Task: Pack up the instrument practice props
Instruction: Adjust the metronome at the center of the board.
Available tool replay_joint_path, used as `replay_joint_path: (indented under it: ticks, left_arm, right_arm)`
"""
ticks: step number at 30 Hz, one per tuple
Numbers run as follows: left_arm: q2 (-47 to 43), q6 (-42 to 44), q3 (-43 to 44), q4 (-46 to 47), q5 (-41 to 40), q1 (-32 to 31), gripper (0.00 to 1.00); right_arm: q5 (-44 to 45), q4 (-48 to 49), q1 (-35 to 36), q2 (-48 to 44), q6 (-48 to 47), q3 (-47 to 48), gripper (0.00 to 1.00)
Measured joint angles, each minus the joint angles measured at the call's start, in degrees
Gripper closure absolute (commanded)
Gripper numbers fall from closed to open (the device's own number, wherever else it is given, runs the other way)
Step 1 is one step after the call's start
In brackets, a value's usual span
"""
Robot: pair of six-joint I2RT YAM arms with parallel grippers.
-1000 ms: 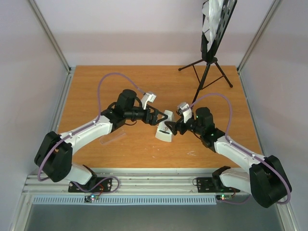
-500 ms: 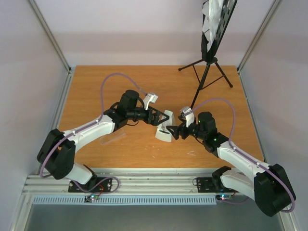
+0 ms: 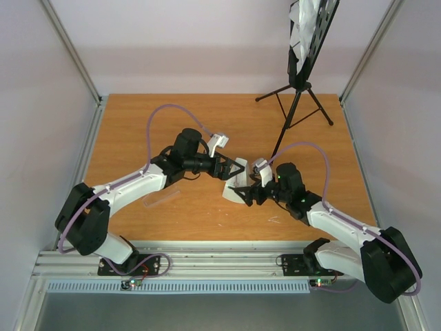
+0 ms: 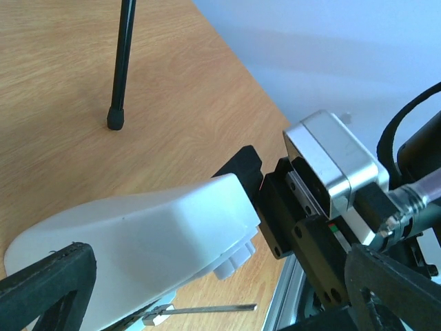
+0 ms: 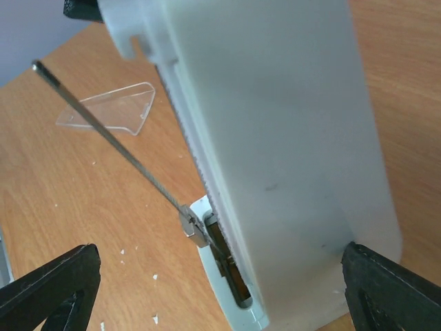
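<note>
The white metronome [image 3: 236,186] stands upright on the wooden table, its pendulum rod [image 5: 117,145] sticking out bare. Its clear cover [image 3: 161,198] lies apart to the left and also shows in the right wrist view [image 5: 110,110]. My left gripper [image 3: 230,167] is open around the metronome's narrow end [image 4: 138,234]. My right gripper [image 3: 247,195] is open around its base [image 5: 289,138], one finger [image 5: 393,286] against the body. The black music stand [image 3: 296,103] stands at the back right with white sheet-music pages [image 3: 303,27] on its desk.
A tripod foot [image 4: 115,123] of the stand rests close behind the metronome. The right arm's wrist camera [image 4: 331,165] is close in front of my left gripper [image 4: 220,272]. Small white specks [image 3: 274,221] lie near the front edge. Metal frame rails border the table.
My right gripper has moved down and toward the front edge around the metronome's base. My left gripper has barely moved over its narrow end. The metronome has shifted slightly.
</note>
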Motion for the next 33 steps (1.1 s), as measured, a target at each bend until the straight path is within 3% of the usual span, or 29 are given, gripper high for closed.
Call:
replay_joint_path:
  ticks: [15,27,33]
  left_arm:
    - [0.0,0.0,0.0,0.2,-0.7,0.3,0.01]
    - [-6.7,2.0,-1.4,-1.4,-6.3,0.0,0.01]
    - [-9.1,2.4,-2.3,-1.4,-8.3,-0.2,0.01]
  right_arm:
    - [6.5,0.3,10.6,1.9,0.5,0.0,0.05]
    - [16.9,-2.4,11.0,-9.6,0.2,-0.4,0.01]
    - [16.4,-3.1,8.1,-11.1,-0.6,-0.3,0.01]
